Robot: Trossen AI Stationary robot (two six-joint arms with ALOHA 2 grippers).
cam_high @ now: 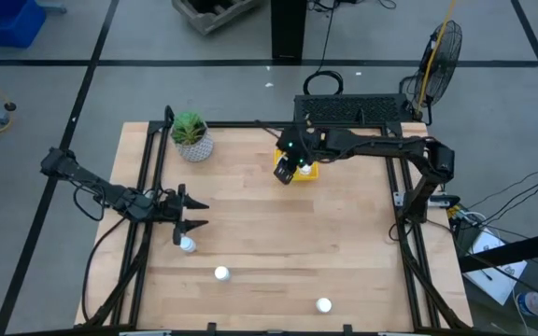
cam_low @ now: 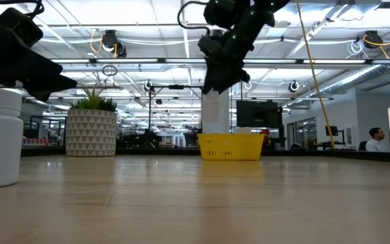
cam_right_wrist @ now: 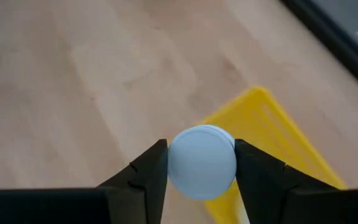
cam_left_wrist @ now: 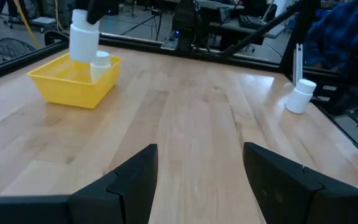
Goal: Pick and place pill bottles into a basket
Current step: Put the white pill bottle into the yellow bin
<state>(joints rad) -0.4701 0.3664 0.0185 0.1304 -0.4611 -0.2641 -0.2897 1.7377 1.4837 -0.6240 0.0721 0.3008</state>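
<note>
My right gripper (cam_high: pixel 288 168) is shut on a white pill bottle (cam_right_wrist: pixel 202 162) above the yellow basket (cam_high: pixel 306 172) at the table's far middle. In the left wrist view this bottle (cam_left_wrist: pixel 84 41) hangs over the basket (cam_left_wrist: pixel 67 84), which holds another bottle (cam_left_wrist: pixel 100 65) upright. My left gripper (cam_high: pixel 194 215) is open and empty near the table's left edge, just far of a standing bottle (cam_high: pixel 187 245). Two more bottles (cam_high: pixel 220 273) (cam_high: pixel 323 304) stand on the table toward the near edge. My right gripper pinches the pill bottle between its two fingers (cam_right_wrist: pixel 151 171), one on each side of it, at the cap (cam_right_wrist: pixel 202 155). The fingers come from above, pointing down. The bottle (cam_left_wrist: pixel 84 43) hangs upright below them, lifted clear above the basket.
A potted plant in a white patterned pot (cam_high: pixel 192 138) stands at the far left of the table. Black frame rails (cam_high: pixel 148 168) run along the table's edges. Bare wood lies between the basket and the near bottles.
</note>
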